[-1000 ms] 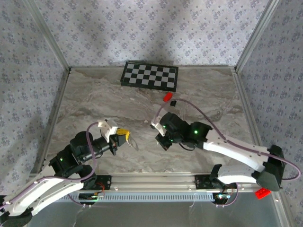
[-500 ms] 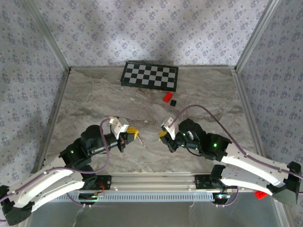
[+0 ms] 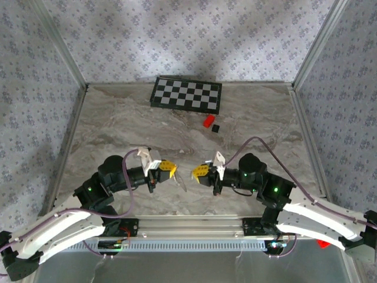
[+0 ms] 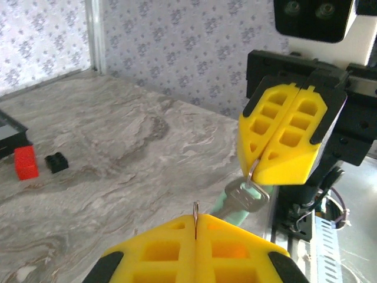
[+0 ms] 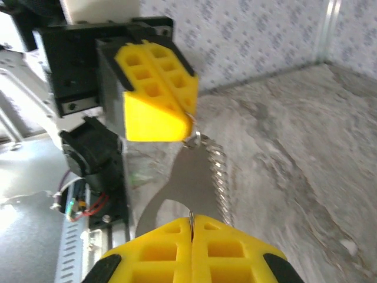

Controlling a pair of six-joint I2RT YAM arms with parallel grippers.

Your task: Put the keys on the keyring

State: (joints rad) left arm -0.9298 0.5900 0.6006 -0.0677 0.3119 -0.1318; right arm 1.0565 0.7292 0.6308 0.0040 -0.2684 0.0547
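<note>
We see both arms reaching inward over the marble tabletop (image 3: 118, 124), their tips facing each other close to the middle of its near edge. The left pincer (image 3: 166, 170) and the right pincer (image 3: 200, 171) stand just apart, each with its yellow fingers pressed together.

From the left wrist we look across at the right pincer, whose closed tip carries the key (image 4: 246, 198). Its silvery head hangs just under the yellow tip and its pale greenish blade slants down towards the left fingers. A small curl of wire sits where the head meets the fingers. We cannot tell whether the fingers bite the key itself or that curl. In the same view a thin upright wire is pinched in the seam of the left pincer's own fingers.

From the right wrist we see the left pincer clamped on the keyring (image 5: 192, 131), a slim loop at its tip. A fine chain (image 5: 219, 171) trails down from it alongside the flat metal pendant of the keyring. From above, these pieces show as a pale sliver hanging between the two tips, clear of the tabletop.

Well apart, nearer the far edge, a red block (image 3: 208, 121) and a black cube (image 3: 216, 128) lie just beside each other. A checkerboard (image 3: 186, 94) lies flat against the far edge.
</note>
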